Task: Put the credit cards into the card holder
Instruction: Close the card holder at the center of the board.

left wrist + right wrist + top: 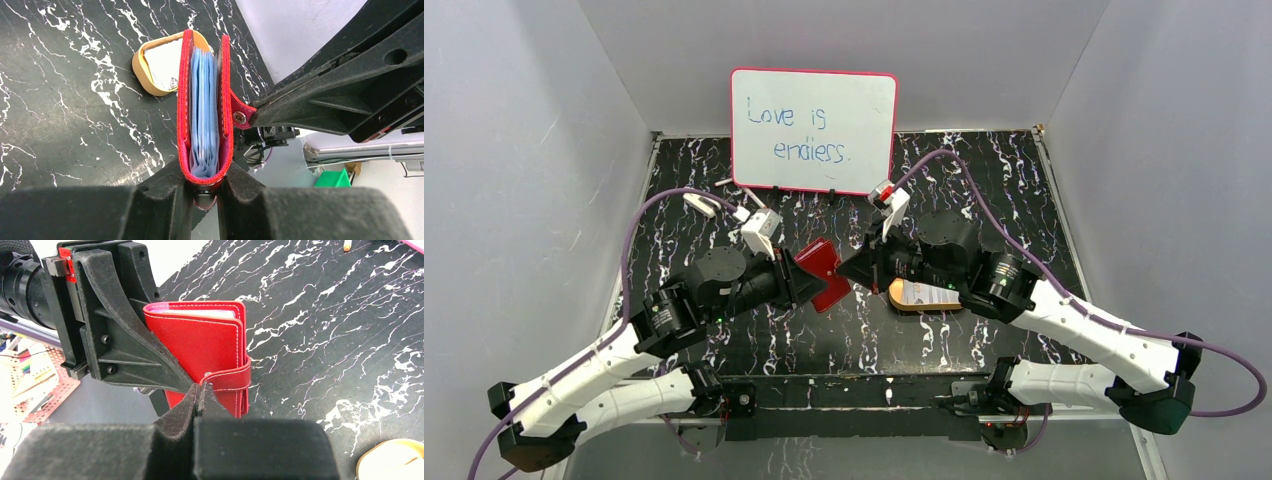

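Left claw (pixel 205 186) is clamped on the fold end of the card holder (pixel 186 100). Right claw (pixel 200 390) is pinched shut on its red snap tab (pixel 230 380).

The holder sits between the two claws over the middle of the desk (pixel 984 190), nearly closed, with its open edge toward the left wrist camera. Pale blue sheets (pixel 205 100) pack the inside; credit cards or pocket lining, cannot tell apart. The holder is held clear of the desk.

Orange-rimmed tray (pixel 914 297) lies just beside it, half covered by the right arm from above and cut off at the frame corner in the right wrist view. Print on its contents is illegible.

Pink-framed whiteboard (pixel 814 130) at the back reads "Love is endless."
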Controlling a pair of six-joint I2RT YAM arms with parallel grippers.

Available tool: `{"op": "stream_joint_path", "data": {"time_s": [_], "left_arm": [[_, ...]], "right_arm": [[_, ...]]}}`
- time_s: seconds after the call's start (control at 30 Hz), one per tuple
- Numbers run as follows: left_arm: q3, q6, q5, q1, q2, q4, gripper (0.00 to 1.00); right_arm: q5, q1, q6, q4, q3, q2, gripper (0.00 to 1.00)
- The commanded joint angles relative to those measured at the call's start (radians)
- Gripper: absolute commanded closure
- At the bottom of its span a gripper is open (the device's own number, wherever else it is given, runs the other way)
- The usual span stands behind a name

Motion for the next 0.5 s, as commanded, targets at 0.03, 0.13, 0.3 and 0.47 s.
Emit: {"op": "stream_joint_path", "data": {"time_s": [0.03,0.13,0.3,0.47], "left_arm": [[0.049,0.012,-0.005,-0.005,0.004,0.008,1.0],[0.049,0.01,0.0,-0.005,-0.001,0.014,1.0],[0.052,0.01,0.008,-0.006,-0.006,0.019,1.0],[0.05,0.011,0.006,-0.006,-0.015,0.018,1.0]], "right_arm": [[-0.035,-0.001,-0.015,0.073,0.038,0.014,1.0],[-0.043,-0.001,-0.015,0.082,0.033,0.021,1.0],[-0.038,-0.001,-0.011,0.077,0.038,0.045,1.0],[-0.027,0.0,-0.011,0.065,0.043,0.052,1.0]]}}
